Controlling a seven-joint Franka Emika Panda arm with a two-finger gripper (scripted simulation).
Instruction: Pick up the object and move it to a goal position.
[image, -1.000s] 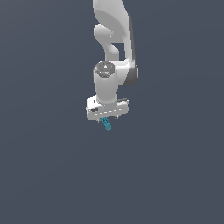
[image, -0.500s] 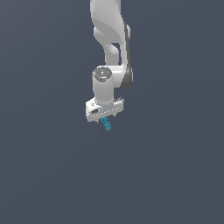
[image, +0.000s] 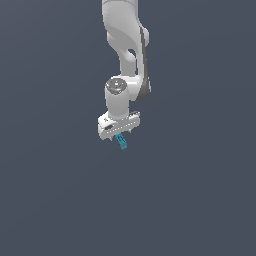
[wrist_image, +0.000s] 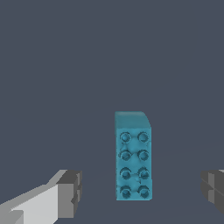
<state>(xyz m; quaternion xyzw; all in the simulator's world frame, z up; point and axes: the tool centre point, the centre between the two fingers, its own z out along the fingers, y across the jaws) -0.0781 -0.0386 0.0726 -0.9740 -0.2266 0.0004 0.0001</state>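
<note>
The white gripper (image: 119, 134) hangs a little above the middle of the exterior view, at the end of the arm (image: 125, 45) that comes down from the top edge. Its jaws stand wide apart. In the wrist view each grey fingertip (wrist_image: 70, 194) sits off to one side of the brick, with bare grey ground showing between each pad and the brick's long sides, so nothing is clamped.

The object (image: 121, 142), a tiny teal-blue studded block, shows just below the gripper body in the exterior view, slanting slightly toward the lower right of the frame. In the wrist view the same block (wrist_image: 133, 156) lies studs-up, two studs across and four along, its long axis running away from the camera, and it sits between the two fingertips, a little nearer the left one than the right one. It rests on the floor.

The floor (image: 60, 200) is a flat dark slate plane, reaching every edge of both frames, with open room all around the gripper.
</note>
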